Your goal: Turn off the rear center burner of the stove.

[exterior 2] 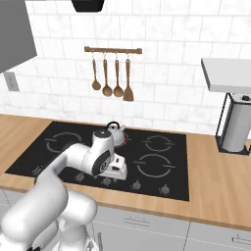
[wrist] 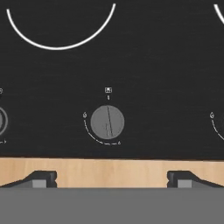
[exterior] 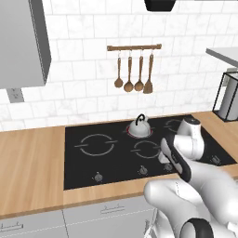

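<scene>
Left base view: the stove [exterior: 83, 160] lies black and flat in the wooden counter [exterior: 28, 162], and the rear center burner [exterior: 139, 132] sits at the stove's back edge, its thin red rim showing under a small kettle [exterior: 139, 125]. A row of grey knobs runs along the stove's front edge, and the arm bends down over that row to the right of the middle knobs, hiding the hand. Right base view: the arm reaches over the stove's front strip, the white hand just above the knob row; the kettle stands on the red-rimmed burner behind it, toward the stove's rear. Hand view: the gripper [wrist: 112, 178] looks straight down at one knob [wrist: 107, 122] on the stove's front strip, which lies centred between the two dark fingertips [wrist: 41, 178], and the jaws stand wide apart with nothing between them. The step in hand appears to be lining up over the knob before contact. The next move likely calls for a straight descent until the fingers flank the knob, a firm close, then a twist to its off mark; whether this knob governs the rear center burner cannot be told from the tiny icon above it
</scene>
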{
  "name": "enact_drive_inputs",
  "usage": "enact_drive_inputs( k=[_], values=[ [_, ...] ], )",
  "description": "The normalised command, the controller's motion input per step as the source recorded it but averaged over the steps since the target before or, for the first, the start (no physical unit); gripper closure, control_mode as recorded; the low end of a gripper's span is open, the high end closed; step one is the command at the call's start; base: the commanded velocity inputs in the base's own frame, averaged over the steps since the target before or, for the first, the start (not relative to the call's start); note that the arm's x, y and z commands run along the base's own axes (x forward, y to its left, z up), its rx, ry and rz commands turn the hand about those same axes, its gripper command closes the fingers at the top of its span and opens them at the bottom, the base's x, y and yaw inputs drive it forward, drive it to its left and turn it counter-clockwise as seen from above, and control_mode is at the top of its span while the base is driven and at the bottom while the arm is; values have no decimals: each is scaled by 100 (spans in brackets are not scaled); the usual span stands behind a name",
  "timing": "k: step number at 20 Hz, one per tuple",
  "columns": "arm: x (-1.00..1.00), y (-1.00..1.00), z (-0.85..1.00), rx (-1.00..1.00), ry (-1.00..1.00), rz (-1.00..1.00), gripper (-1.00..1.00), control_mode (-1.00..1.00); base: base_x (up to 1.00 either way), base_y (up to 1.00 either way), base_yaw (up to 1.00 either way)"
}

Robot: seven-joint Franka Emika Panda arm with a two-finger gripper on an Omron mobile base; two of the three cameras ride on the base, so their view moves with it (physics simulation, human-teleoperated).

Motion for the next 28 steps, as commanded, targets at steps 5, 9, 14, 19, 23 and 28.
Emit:
enact_drive_inputs(
  k=[5, 9, 14, 19, 23, 28],
  values=[
    [0, 9, -35, 0, -4, -8, -100, -100, 0, 0, 0],
    [0, 24, -13, 0, -5, -14, -100, -100, 0, 0, 0],
    [-1, 26, -5, 0, -1, -20, -100, -100, 0, 0, 0],
    [-8, 7, -20, 0, -1, -25, -100, -100, 0, 0, 0],
    [0, 0, -34, 0, -1, -19, -100, -100, 0, 0, 0],
    [0, 0, -47, 0, -2, -6, -100, -100, 0, 0, 0]
  ],
)
